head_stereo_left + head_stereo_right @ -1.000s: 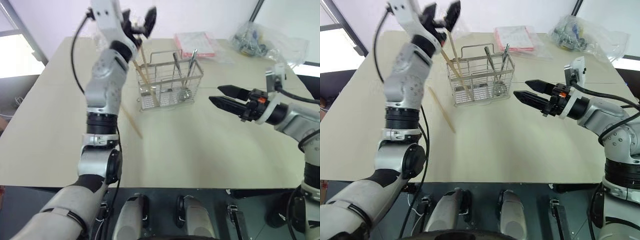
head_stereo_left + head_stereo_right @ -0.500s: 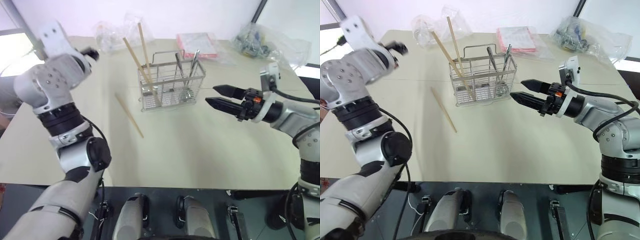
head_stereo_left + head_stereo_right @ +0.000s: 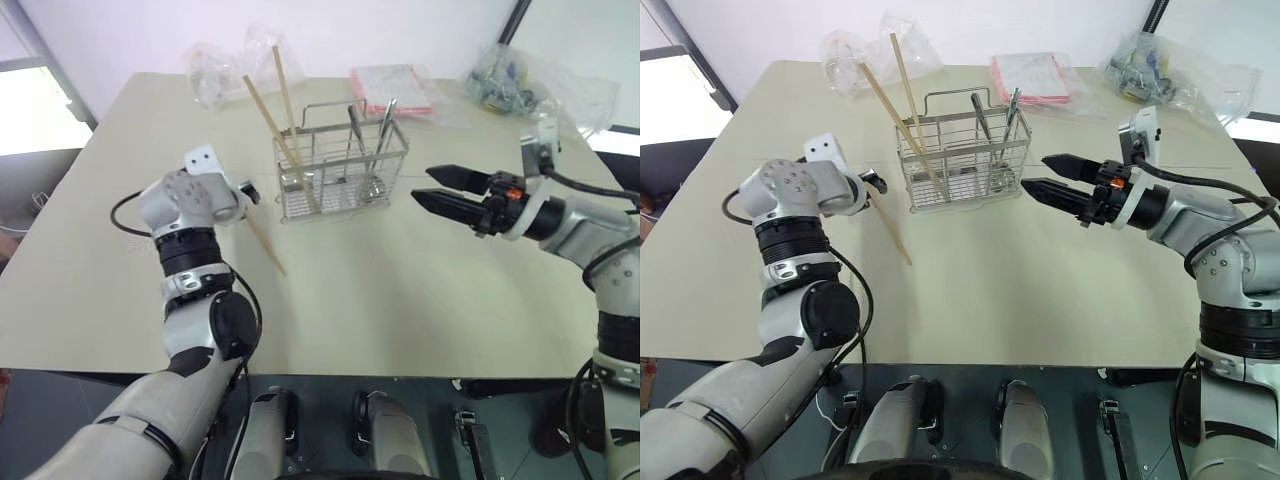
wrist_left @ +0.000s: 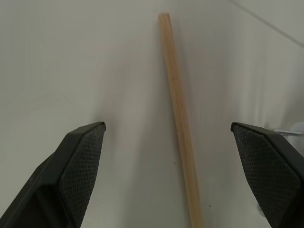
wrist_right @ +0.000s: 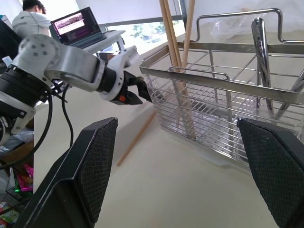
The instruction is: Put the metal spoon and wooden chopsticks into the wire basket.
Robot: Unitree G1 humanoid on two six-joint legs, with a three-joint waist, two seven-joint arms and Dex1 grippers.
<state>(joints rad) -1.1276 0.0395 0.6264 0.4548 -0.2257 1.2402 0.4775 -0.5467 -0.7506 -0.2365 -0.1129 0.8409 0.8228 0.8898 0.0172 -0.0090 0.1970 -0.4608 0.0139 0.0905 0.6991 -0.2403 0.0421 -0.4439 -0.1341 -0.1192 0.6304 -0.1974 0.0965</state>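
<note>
The wire basket (image 3: pixel 340 165) stands mid-table. Two wooden chopsticks (image 3: pixel 272 108) lean in its left part, and a metal spoon (image 3: pixel 385 128) stands in its right part beside another metal handle (image 3: pixel 354 128). A third chopstick (image 3: pixel 263 240) lies flat on the table left of the basket. My left gripper (image 3: pixel 249 189) is low over this stick's far end, open, and the stick (image 4: pixel 178 118) runs between its fingers untouched. My right gripper (image 3: pixel 422 185) hovers open and empty just right of the basket, pointing at it.
Clear plastic bags (image 3: pixel 222 68) lie at the back left and a red-and-white packet (image 3: pixel 390 88) lies behind the basket. More bagged items (image 3: pixel 530 82) sit at the back right. A person (image 5: pixel 29 15) sits at a laptop (image 5: pixel 73 26) beyond the table.
My left arm swung down from above the basket to the table, and its open gripper now straddles the lying chopstick. The right gripper kept still.
</note>
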